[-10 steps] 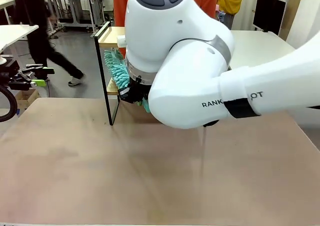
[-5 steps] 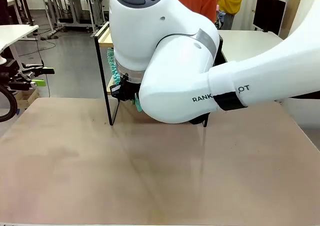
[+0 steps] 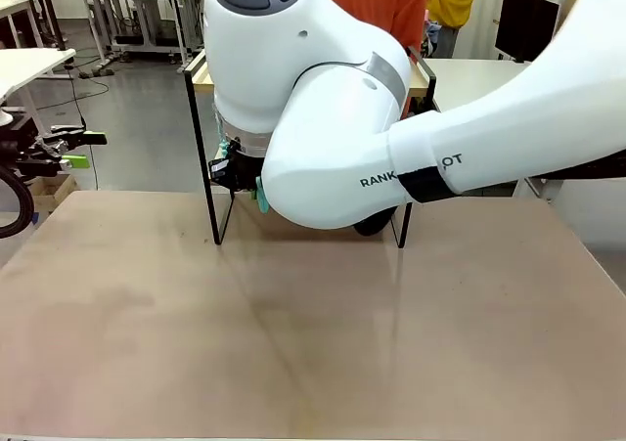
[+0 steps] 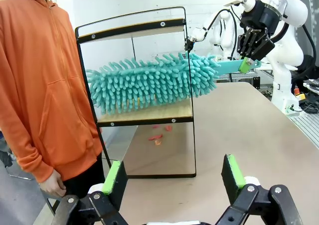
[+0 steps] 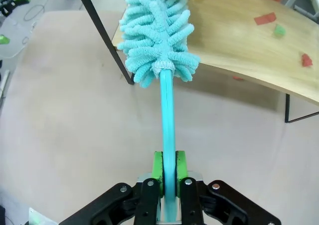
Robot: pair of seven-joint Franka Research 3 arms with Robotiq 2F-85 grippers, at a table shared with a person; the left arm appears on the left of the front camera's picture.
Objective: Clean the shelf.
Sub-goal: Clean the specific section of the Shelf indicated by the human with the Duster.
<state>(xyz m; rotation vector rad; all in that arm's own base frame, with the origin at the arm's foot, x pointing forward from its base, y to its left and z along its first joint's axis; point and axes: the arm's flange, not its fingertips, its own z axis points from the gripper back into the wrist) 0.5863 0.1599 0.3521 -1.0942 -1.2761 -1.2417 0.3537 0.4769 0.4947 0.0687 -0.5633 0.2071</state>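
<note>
Right gripper (image 5: 168,165) is clamped shut on the tail end of a teal chenille duster (image 5: 158,30). The flat handle is pinched between its green pads, and the fluffy head reaches in over the lower board of the shelf (image 4: 144,119). The shelf stands on the table (image 3: 293,343), with a person in an orange hoodie right behind it. Paper scraps (image 5: 265,18) in red, green and yellow lie on that lower board, past the duster head. Left gripper (image 4: 173,177) hangs well back from the shelf's end, jaws wide open, holding nothing.

My guess is the shelf is pretty light: thin wire frame, two thin boards, stiff but easy to shove or tip. Sweeps should go gently along the board. If it needs steadying, I'd grab a black upright near the top board. The duster head is soft and floppy, and the handle looks slick, so it could twist in the grip.
</note>
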